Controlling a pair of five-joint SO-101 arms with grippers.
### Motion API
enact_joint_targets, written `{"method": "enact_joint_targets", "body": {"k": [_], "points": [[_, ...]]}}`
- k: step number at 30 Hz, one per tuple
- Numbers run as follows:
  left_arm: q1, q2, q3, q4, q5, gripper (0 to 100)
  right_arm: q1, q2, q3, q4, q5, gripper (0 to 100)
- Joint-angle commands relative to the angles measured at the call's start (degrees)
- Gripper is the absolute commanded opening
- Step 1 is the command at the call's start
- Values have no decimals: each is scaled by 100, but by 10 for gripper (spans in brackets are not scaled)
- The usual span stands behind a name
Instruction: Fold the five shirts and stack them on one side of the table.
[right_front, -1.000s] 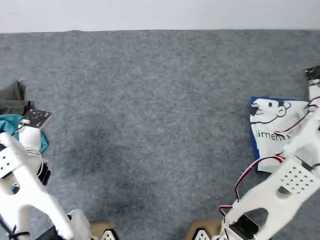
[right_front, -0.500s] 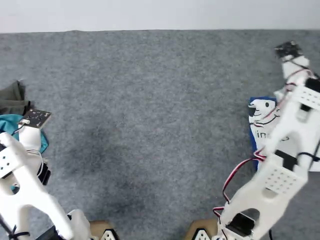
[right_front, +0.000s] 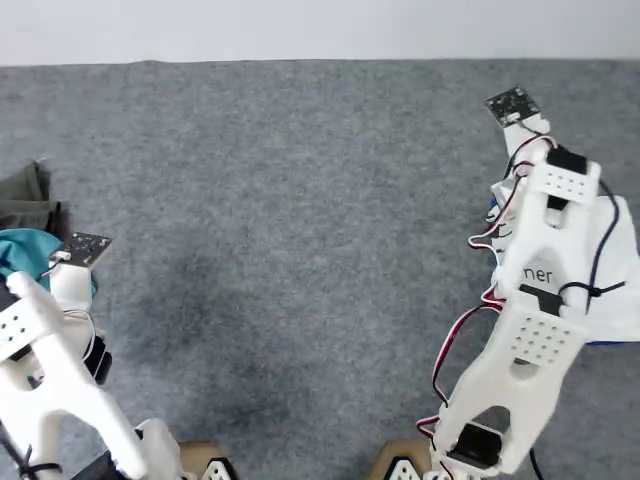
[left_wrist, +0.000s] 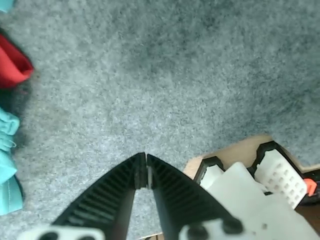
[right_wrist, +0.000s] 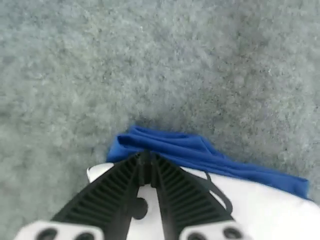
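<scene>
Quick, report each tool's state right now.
Left tool: closed, holding nothing.
Right tool: closed, tips at the edge of the blue shirt; whether it pinches the fabric cannot be told.

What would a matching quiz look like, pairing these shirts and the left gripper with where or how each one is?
1. white printed cloth shirt
2. teal cloth shirt
3. dark grey cloth garment
4. left gripper

A. shut, above bare grey mat
B. right side, over blue cloth
C. left edge, farther back
D. left edge, nearer the front

Pairs: 1-B, 2-D, 3-C, 4-A
</scene>
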Motion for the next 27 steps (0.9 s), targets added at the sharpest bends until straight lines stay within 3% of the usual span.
{"method": "enact_joint_targets", "body": {"k": [1, 8, 22, 27], "points": [[53, -149, -48, -44, -35, 8, 119, -822, -360, 347, -62, 11], [53, -149, -22, -149, -35, 8, 242, -1367, -334, 1121, -62, 11], [53, -149, -22, -149, -35, 8, 101, 4, -466, 620, -70, 11], [53, -149, -40, -149, -35, 8, 198, -382, -1152, 1358, -70, 11]]}}
